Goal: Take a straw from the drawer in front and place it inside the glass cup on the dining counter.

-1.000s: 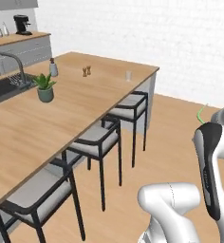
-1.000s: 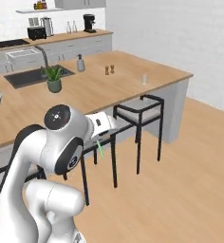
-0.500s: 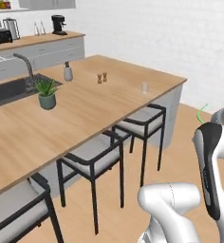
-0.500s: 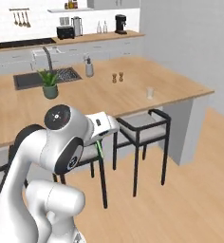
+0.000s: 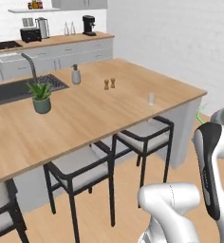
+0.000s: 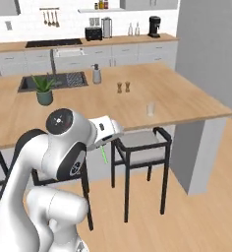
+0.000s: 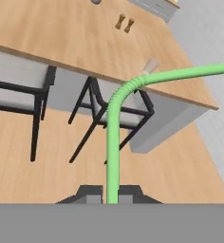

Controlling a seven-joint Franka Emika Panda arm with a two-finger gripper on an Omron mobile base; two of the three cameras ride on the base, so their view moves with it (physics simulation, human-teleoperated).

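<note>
Base cams flank arm, share dining counter (image 5: 85,114).

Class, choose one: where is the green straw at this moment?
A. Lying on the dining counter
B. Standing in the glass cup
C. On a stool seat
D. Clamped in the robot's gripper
D: the straw rises from between the shut fingertips of the gripper, while the glass cup on the dining counter stands empty.

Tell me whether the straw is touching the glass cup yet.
Apart. In the right base view the straw hangs at the gripper below the dining counter edge, while the glass cup stands on top, well clear.
</note>
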